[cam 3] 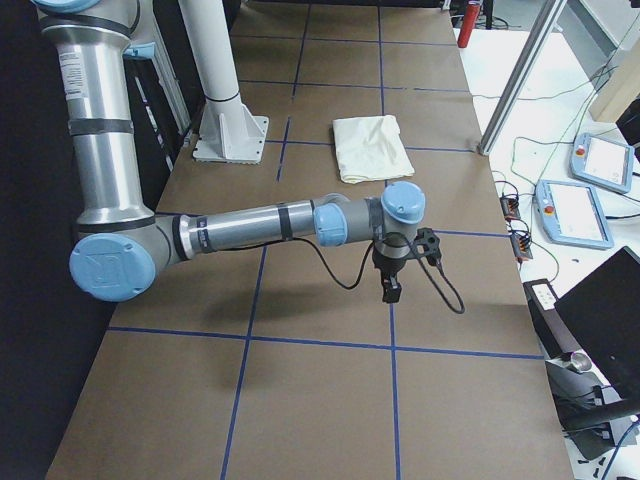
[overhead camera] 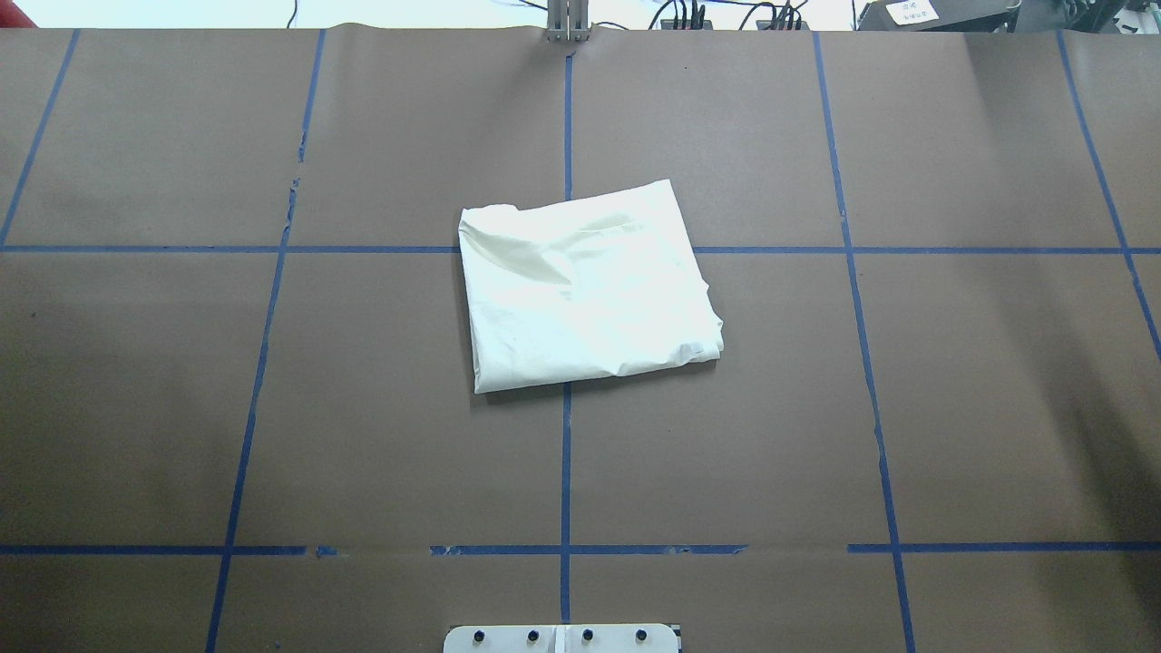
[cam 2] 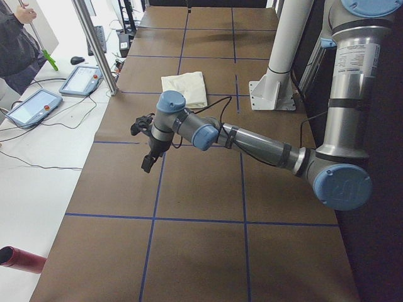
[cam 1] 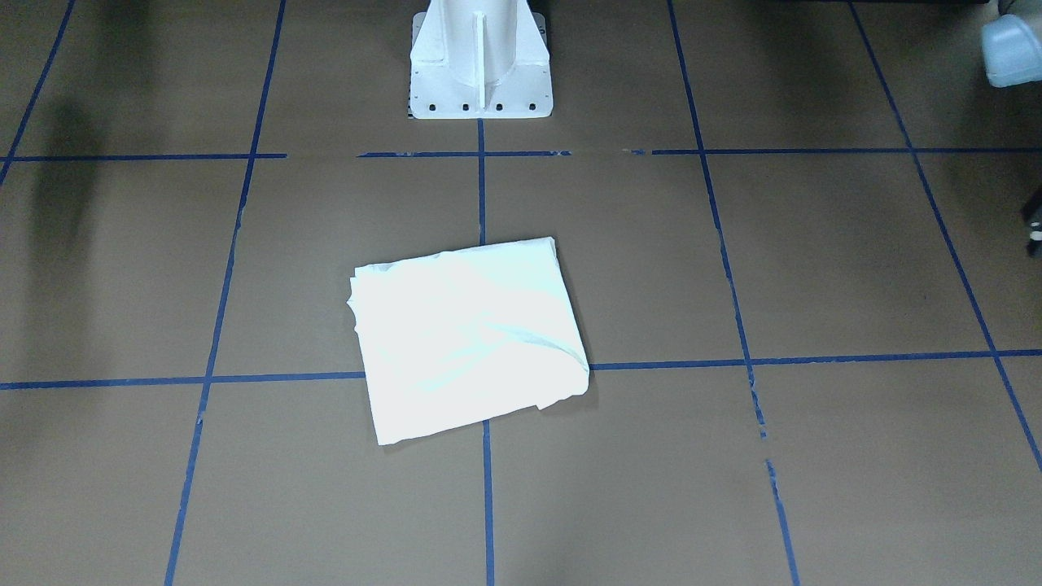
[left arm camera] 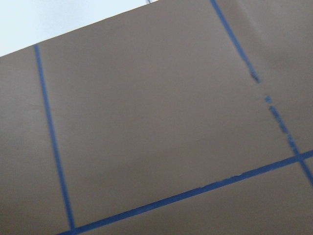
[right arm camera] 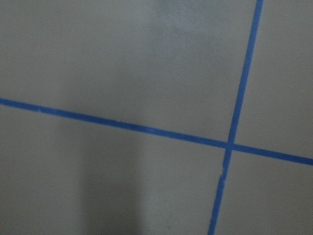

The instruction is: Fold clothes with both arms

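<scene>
Shirt (overhead camera: 585, 286) lay folded at mid-table, across the crossing of two blue tape lines (overhead camera: 566, 453), out in front of the white pedestal (cam 1: 480, 65). It was well apart from both grippers. Left gripper (cam 2: 147, 162) hung fingers-down over bare paper toward the left end of the table, with the shirt (cam 2: 186, 88) farther along. Right gripper (cam 3: 390, 290) hung the same way toward the right end, with the shirt (cam 3: 370, 147) beyond it. Nothing touched the cloth.

Both grippers showed only in the side views, small and dark, so I couldn't tell how wide their jaws stood. Neither held anything that could be made out. The overhead view caught no arm. The front view caught only a light-blue cap (cam 1: 1013, 49) and a black bit at its right edge. Both wrist views gave brown paper and tape, the left one also a white surface past the table's edge, the right one dim and blurred. No print was visible on the shirt (cam 1: 472, 334).

Shirt was a roughly square packet, plain cream-white side up, soft creases, layered edges ragged on one side. Table (overhead camera: 952, 408) was covered in matte brown paper with a taped grid. Left arm (cam 2: 252, 143) and right arm (cam 3: 250, 228) were grey metal tubes with light-blue caps.
</scene>
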You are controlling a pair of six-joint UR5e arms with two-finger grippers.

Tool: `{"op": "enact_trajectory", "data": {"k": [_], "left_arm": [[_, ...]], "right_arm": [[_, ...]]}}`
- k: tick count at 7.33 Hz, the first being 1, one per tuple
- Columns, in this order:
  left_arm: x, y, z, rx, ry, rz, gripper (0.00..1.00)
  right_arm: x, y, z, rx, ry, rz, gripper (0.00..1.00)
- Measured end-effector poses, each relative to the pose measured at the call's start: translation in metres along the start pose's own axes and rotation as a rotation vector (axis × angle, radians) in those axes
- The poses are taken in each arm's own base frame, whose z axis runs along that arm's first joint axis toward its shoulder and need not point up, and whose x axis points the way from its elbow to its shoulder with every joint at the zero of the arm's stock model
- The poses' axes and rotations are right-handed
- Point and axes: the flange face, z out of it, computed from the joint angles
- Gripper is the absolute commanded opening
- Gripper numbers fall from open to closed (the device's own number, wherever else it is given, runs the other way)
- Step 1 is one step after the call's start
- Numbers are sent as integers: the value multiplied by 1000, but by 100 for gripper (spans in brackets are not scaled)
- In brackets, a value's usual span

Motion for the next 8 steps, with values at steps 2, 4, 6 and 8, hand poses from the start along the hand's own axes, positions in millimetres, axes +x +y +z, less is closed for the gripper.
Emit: {"op": "enact_trajectory", "data": {"k": [2,4,6,8], "left_arm": [[-71,78,14,-69,43,34,100],[-100,114,53,-136,80,-36,100],[-97,104,57,-140,101,-220,100],[-71,81,48,-130,125,-324,100]], "right_arm": [[47,49,-4,-12,-16,0,100],[54,55,-6,-7,-9,2,100],[58,61,-5,-11,-20,37,100],[62,65,-5,-10,-26,82,100]]}}
